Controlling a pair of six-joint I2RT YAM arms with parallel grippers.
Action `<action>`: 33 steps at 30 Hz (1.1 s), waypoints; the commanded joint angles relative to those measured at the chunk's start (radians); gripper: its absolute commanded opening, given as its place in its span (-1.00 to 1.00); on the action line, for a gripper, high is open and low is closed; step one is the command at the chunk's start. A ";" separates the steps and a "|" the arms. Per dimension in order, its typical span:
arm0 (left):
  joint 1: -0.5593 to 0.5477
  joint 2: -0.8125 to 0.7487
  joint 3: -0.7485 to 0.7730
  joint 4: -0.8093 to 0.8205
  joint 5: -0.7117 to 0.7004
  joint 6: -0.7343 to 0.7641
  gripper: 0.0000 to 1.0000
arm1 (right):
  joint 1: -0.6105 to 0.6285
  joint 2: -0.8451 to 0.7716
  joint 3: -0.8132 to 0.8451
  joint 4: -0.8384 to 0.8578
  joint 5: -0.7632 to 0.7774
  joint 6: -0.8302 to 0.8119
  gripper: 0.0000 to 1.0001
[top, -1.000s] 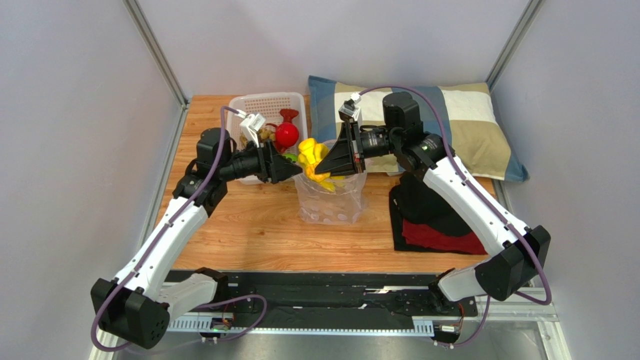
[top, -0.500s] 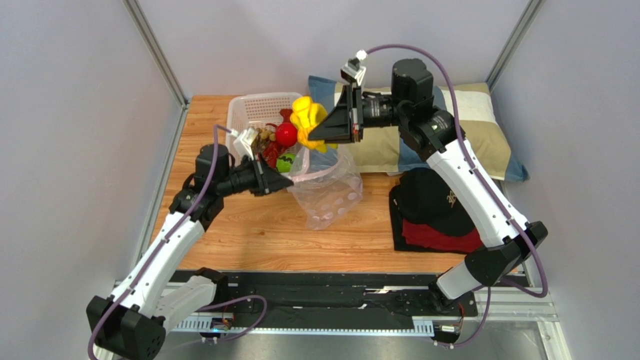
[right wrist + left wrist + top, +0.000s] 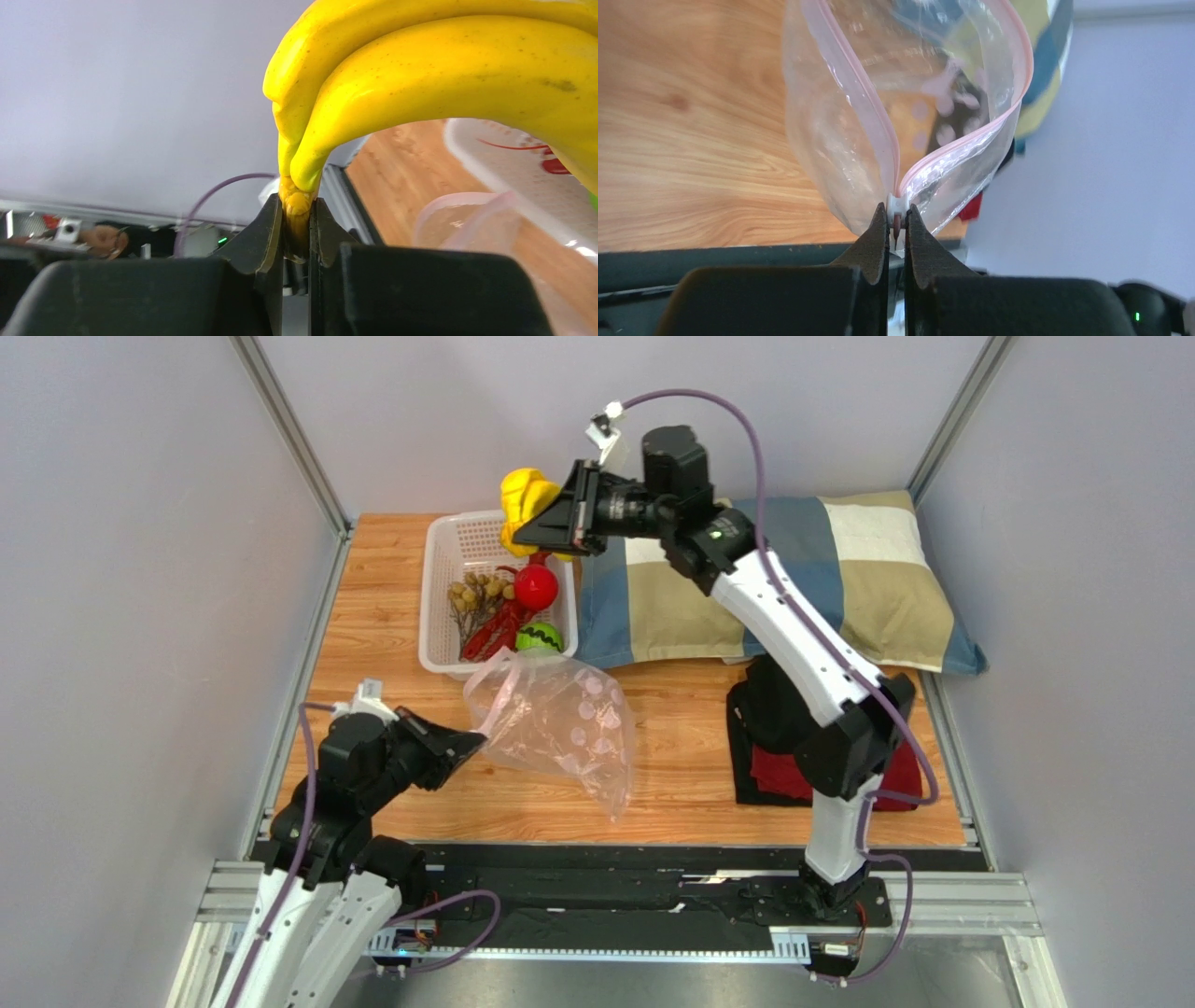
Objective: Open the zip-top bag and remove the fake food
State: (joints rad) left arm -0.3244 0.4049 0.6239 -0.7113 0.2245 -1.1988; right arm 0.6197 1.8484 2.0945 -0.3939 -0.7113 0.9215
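we see our left pincer pressed together on one end of the zip-top bag, pinching the spot where the two halves of the pinkish zip strip meet. from there the halves bow apart, so the mouth of the bag gapes open. the bag hangs above the wooden surface, just in front of the white basket, with its pale dots showing through the clear plastic.

our right pincer is raised near the far right corner of the basket and is pinching the stem of the yellow banana bunch. in the right wrist view the stem sits squeezed between the two fingers, and the fruit curves up and away from them.

the rest of the fake food lies in the basket. there is the brownish grape-like cluster, the red round fruit, the red chilli shape, and the green striped ball in the near right corner, close to the bag's edge.

to the right of the basket a checked pillow lies along the far side of the surface. nearer to us, a black cap and a red cloth lie partly hidden behind the right arm.
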 commanded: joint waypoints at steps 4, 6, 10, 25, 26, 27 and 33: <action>0.019 0.029 0.057 -0.315 -0.404 -0.039 -1.00 | 0.069 0.251 0.189 -0.030 0.182 -0.288 -1.00; 0.034 0.093 0.083 -0.362 -0.421 -0.042 -0.84 | 0.081 0.316 0.223 -0.028 0.243 -0.358 -1.00; 0.042 0.159 0.135 -0.378 -0.467 0.060 -0.16 | 0.101 0.428 0.329 -0.065 0.286 -0.513 -1.00; 0.044 0.129 0.416 -0.453 -0.230 0.444 0.98 | 0.130 0.565 0.476 -0.179 0.437 -0.549 1.00; 0.044 0.138 0.424 -0.365 -0.168 0.462 0.98 | 0.132 0.519 0.467 -0.216 0.470 -0.538 1.00; 0.044 0.152 0.447 -0.328 -0.119 0.499 0.98 | 0.132 0.485 0.449 -0.262 0.492 -0.502 1.00; -0.036 0.310 0.548 -0.183 -0.029 0.538 0.99 | 0.135 0.005 -0.028 -0.560 0.567 -0.486 1.00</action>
State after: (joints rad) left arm -0.2996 0.6353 1.1061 -1.0565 0.1036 -0.7448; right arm 0.7479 2.2475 2.3165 -0.7887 -0.2012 0.4114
